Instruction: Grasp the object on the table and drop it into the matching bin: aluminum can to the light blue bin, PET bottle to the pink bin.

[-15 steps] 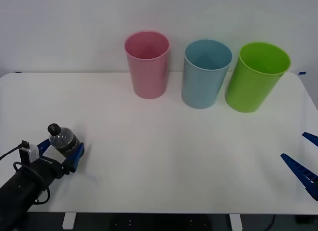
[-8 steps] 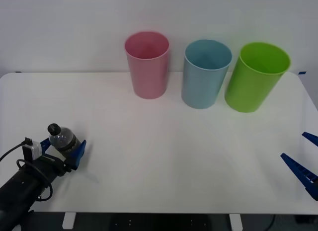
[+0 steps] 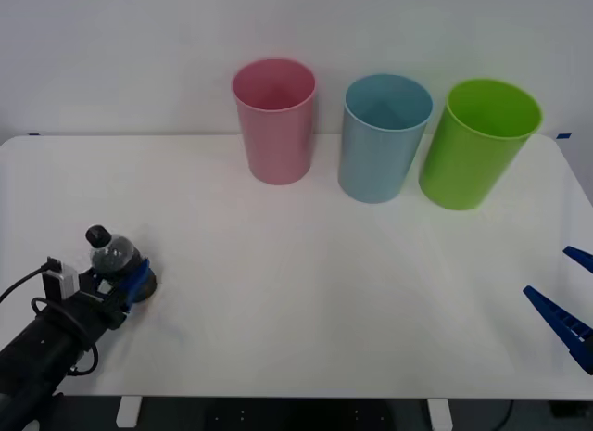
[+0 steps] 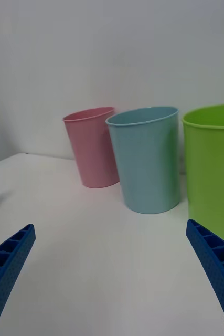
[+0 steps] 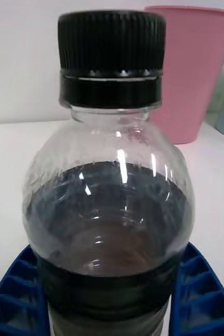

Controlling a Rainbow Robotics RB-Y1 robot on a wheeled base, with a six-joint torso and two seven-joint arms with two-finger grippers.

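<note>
We see the left gripper [image 3: 119, 281] low over the near-left corner of the white worktop [image 3: 306, 292], its arm reaching in from the lower left, its blue fingers [image 5: 201, 294] pressed against both sides of the PET bottle [image 3: 113, 253], which stands upright with its black cap up. The right gripper [image 3: 567, 306] waits at the right edge, fingers wide apart. Well beyond stand the pink bin [image 3: 274, 120] and light blue bin [image 3: 384, 136].

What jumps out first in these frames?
Three tall bins in a row at the table's far edge: pink bin, light blue bin, lime green bin. At the near left corner, the left pincer grips the PET bottle, black cap up. The right pincer waits open at the right edge.
</note>
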